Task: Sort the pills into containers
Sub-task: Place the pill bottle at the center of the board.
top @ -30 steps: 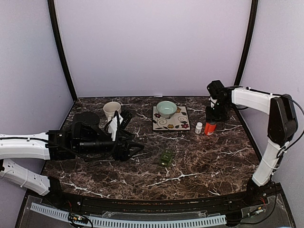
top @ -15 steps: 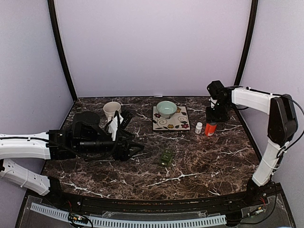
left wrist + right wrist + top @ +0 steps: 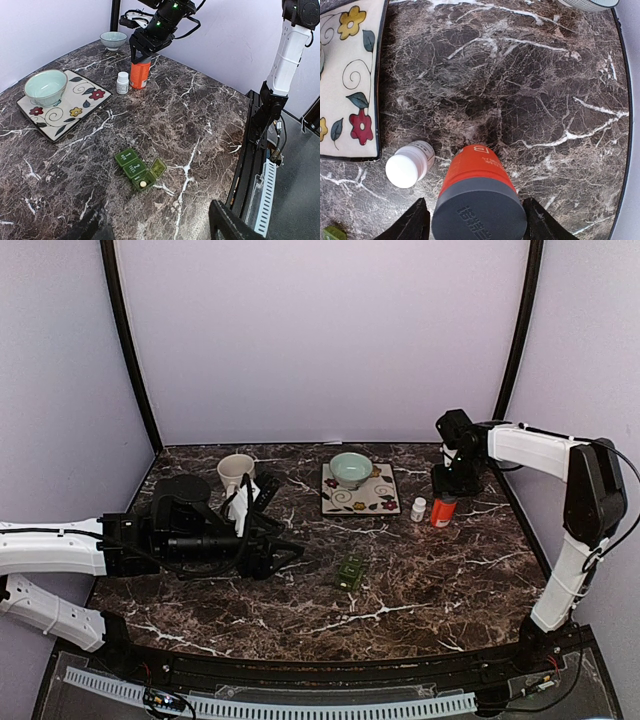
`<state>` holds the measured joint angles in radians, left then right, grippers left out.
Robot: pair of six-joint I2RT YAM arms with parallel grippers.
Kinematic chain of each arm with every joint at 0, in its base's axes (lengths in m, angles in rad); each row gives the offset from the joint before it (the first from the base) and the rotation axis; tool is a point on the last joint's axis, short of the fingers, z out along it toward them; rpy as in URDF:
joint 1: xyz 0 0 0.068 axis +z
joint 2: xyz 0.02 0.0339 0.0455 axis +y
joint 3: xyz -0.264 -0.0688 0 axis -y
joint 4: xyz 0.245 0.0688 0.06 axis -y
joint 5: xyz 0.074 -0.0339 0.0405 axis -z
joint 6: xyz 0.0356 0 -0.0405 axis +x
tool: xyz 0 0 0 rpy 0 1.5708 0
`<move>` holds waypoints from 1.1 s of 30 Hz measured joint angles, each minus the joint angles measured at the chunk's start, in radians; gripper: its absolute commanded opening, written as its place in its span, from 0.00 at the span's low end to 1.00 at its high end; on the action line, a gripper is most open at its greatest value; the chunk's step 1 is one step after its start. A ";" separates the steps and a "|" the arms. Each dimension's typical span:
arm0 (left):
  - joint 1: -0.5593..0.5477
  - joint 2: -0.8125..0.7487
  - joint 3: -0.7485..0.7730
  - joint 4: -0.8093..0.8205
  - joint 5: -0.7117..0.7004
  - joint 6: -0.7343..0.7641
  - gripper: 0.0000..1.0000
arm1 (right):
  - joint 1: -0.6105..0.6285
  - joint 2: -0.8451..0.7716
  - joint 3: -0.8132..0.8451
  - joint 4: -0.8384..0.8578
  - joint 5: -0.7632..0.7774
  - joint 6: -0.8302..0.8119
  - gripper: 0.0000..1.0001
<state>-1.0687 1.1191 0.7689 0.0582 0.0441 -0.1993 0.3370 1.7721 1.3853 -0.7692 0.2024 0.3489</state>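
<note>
From above, my left tool (image 3: 285,558) hangs well above the counter (image 3: 420,590), with the containers (image 3: 350,570) just to its right. My right tool (image 3: 445,490) hangs over the orange bottle (image 3: 442,511).

On my left wrist view, the fingers are spread wide, holding nothing, and the containers (image 3: 138,168) sit ahead.

On my right wrist view, the fingers flank the bottle's grey cap (image 3: 479,216). I cannot tell whether they grip it.

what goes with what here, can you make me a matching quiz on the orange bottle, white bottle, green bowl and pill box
1 orange bottle
2 white bottle
3 pale green bowl
4 pill box

a one lid open, a pill inside
b on the flowered tile
c grey cap
d between the tile and the orange bottle

Pairs: 1-c, 2-d, 3-b, 4-a
</note>
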 measured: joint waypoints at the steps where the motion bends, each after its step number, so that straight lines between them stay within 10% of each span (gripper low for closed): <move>1: 0.000 0.000 0.000 0.000 0.000 0.000 0.70 | 0.000 0.000 0.000 0.001 0.000 0.000 0.66; 21: 0.013 0.013 0.000 0.000 0.016 -0.008 0.70 | 0.027 -0.142 0.017 0.006 0.067 0.002 0.70; 33: 0.050 0.174 0.014 0.002 0.077 -0.061 0.66 | 0.336 -0.488 -0.227 0.133 0.080 0.159 0.62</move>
<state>-1.0187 1.2930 0.7826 0.0605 0.1215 -0.2607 0.6727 1.2839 1.1584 -0.6365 0.2829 0.5079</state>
